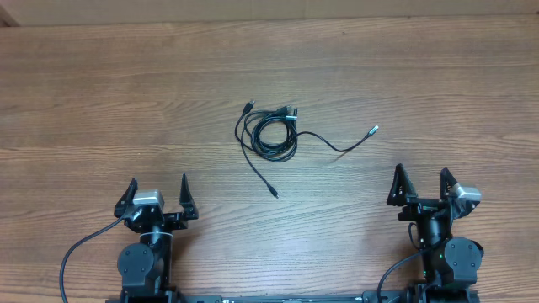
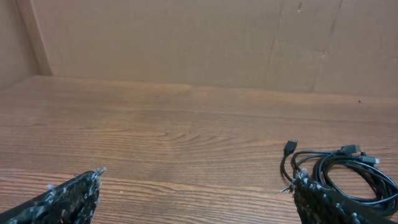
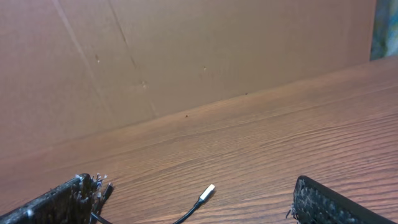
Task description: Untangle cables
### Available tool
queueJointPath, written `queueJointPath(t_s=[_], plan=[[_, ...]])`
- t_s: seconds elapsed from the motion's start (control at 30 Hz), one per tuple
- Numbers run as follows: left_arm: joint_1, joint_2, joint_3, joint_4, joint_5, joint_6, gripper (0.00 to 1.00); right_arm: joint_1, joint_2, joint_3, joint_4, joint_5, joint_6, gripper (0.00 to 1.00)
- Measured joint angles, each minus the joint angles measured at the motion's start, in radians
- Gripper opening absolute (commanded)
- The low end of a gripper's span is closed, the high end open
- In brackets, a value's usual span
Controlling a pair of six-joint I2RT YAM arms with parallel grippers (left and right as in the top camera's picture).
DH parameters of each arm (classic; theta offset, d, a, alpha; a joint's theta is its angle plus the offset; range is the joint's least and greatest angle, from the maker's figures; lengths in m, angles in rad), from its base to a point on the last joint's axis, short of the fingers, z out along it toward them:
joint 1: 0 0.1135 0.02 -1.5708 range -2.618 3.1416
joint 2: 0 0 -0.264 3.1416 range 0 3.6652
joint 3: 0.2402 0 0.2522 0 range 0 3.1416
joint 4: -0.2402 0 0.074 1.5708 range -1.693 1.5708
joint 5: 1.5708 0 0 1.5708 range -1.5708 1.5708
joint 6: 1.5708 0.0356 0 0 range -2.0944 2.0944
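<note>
The cables (image 1: 271,133) lie in a tangled black coil at the middle of the wooden table. One end with a silver plug (image 1: 373,130) trails right; another end (image 1: 274,194) trails toward the front. My left gripper (image 1: 157,199) is open and empty at the front left, apart from the coil. My right gripper (image 1: 424,187) is open and empty at the front right. The left wrist view shows the coil (image 2: 348,168) beside my right finger. The right wrist view shows the silver plug (image 3: 207,192) between my fingers, farther out on the table.
The wooden table (image 1: 126,93) ends at a brown cardboard wall (image 2: 186,37) at the back. The arms' own thicker black wires (image 1: 76,257) hang at the front edge.
</note>
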Motion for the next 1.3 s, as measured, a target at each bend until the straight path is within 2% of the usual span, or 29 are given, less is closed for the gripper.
queueJointPath(t_s=[0.03, 0.1, 0.17, 0.23, 0.33, 0.57, 1.3], plan=[[0.000, 0.000, 0.000, 0.000, 0.000, 0.000, 1.00, 0.000, 0.000, 0.000, -0.001, -0.008, 0.093, 1.00], [0.000, 0.000, 0.000, 0.000, 0.000, 0.000, 1.00, 0.000, 0.000, 0.000, 0.005, -0.016, 0.381, 1.00], [0.000, 0.000, 0.000, 0.000, 0.000, 0.000, 0.99, 0.000, 0.000, 0.000, 0.005, -0.021, 0.586, 1.00], [0.000, 0.000, 0.000, 0.000, 0.000, 0.000, 0.99, 0.000, 0.000, 0.000, 0.005, -0.026, 0.726, 1.00], [0.000, 0.000, 0.000, 0.000, 0.000, 0.000, 1.00, 0.000, 0.000, 0.000, 0.005, -0.026, 0.842, 1.00], [0.000, 0.000, 0.000, 0.000, 0.000, 0.000, 1.00, 0.000, 0.000, 0.000, 0.005, -0.026, 0.940, 1.00], [0.000, 0.000, 0.000, 0.000, 0.000, 0.000, 1.00, 0.000, 0.000, 0.000, 0.005, -0.026, 0.969, 1.00]])
